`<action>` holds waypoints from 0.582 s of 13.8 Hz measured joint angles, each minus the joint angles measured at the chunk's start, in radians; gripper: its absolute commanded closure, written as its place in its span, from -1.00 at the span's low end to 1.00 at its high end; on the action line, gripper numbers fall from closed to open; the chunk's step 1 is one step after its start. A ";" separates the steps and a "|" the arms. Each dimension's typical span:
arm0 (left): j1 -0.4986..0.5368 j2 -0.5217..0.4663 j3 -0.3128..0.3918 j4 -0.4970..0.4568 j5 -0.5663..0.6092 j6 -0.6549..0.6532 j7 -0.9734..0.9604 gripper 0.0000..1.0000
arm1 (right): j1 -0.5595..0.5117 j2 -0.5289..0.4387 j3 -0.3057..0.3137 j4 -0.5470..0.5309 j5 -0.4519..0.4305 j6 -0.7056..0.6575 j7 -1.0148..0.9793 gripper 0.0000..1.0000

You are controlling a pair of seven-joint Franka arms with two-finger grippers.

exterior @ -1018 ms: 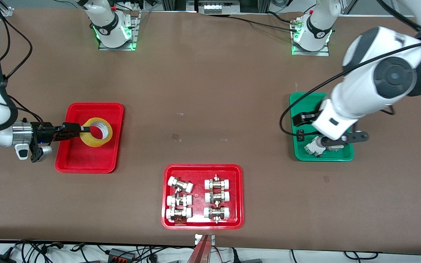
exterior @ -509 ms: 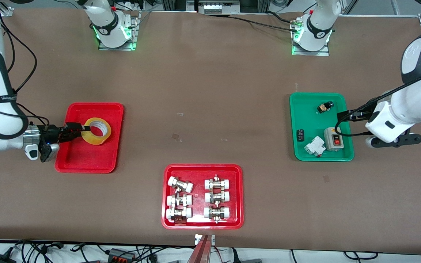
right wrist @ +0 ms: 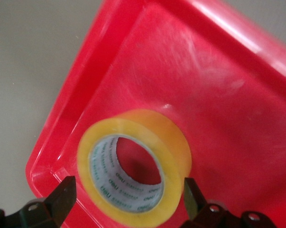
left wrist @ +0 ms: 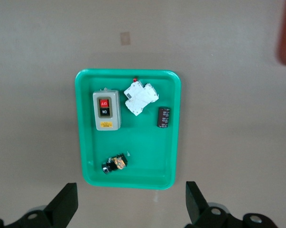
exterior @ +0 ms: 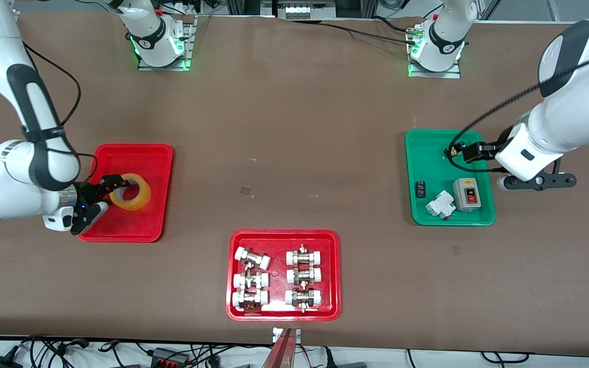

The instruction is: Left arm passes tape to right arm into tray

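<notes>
The yellow tape (exterior: 142, 200) rests flat in the plain red tray (exterior: 136, 153), toward the right arm's end of the table. My right gripper (exterior: 107, 184) is low at the tray's edge beside the roll. In the right wrist view its fingers (right wrist: 62, 195) stand wide apart on either side of the tape (right wrist: 177, 142), over the tray's floor (right wrist: 218, 71), so it is open. My left gripper (exterior: 536, 181) hangs open and empty by the green tray's (exterior: 430, 153) outer edge. In the left wrist view (left wrist: 131, 209) it is above that tray (left wrist: 86, 142).
A second red tray (exterior: 283, 235) with several white-capped metal fittings lies near the front camera, mid-table. The green tray holds a grey switch box (exterior: 467, 194), a white breaker (exterior: 440, 204) and small black parts.
My right gripper lowered the tape into the red tray and opened its fingers off the roll's wall. My left arm shifted above the green tray toward its own end of the table.
</notes>
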 measured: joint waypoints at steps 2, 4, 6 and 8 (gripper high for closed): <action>0.019 -0.011 0.009 0.000 0.000 0.006 0.038 -1.00 | 0.031 -0.075 0.000 0.002 -0.050 -0.002 0.072 -1.00; 0.005 -0.016 0.084 0.001 -0.016 0.058 0.047 -1.00 | 0.053 -0.168 0.000 0.004 -0.063 -0.038 0.187 -1.00; -0.104 -0.043 0.255 0.002 -0.077 0.113 0.074 -1.00 | 0.091 -0.282 0.001 0.007 -0.067 -0.116 0.379 -1.00; -0.211 -0.097 0.332 0.000 -0.102 0.029 0.081 -1.00 | 0.140 -0.396 0.004 0.007 -0.089 -0.201 0.558 -1.00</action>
